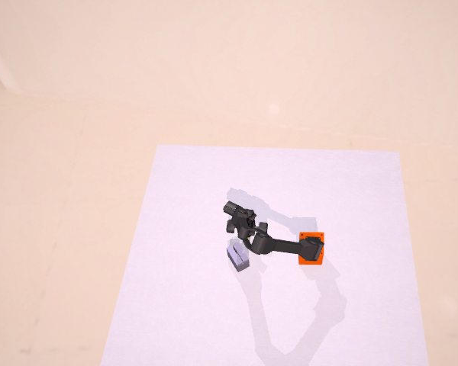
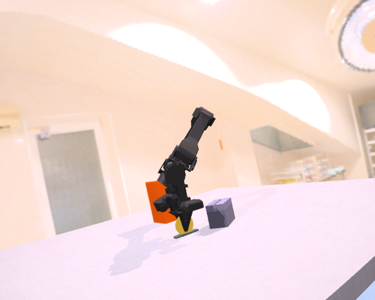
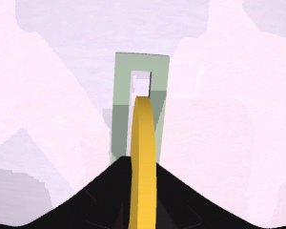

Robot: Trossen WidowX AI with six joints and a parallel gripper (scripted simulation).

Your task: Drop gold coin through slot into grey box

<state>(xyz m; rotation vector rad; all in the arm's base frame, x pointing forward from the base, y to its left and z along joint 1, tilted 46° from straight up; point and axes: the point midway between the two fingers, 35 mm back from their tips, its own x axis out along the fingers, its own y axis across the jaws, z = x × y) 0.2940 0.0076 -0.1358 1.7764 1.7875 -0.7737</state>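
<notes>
The gold coin [image 2: 179, 226] [image 3: 143, 124] stands on edge at the dark-green holder [image 2: 179, 236] [image 3: 123, 72]. My gripper [image 2: 185, 229] [image 3: 134, 167] is shut on the coin, with one black finger against each flat face, low over the holder. In the wrist view the coin is lined up with the holder's long slot; whether its lower edge still sits in the slot is hard to tell. The grey box [image 1: 242, 263] [image 2: 225, 214] stands close beside the holder, its narrow lid slot showing in the top view. The arm hides nearly all of the coin and holder there.
The arm's orange base [image 1: 311, 261] [image 2: 155, 201] is on the white table [image 1: 189, 177] [image 2: 262, 252]. In the exterior view the box is right of the gripper, and the table's near edge [image 2: 359, 274] shows at the lower right.
</notes>
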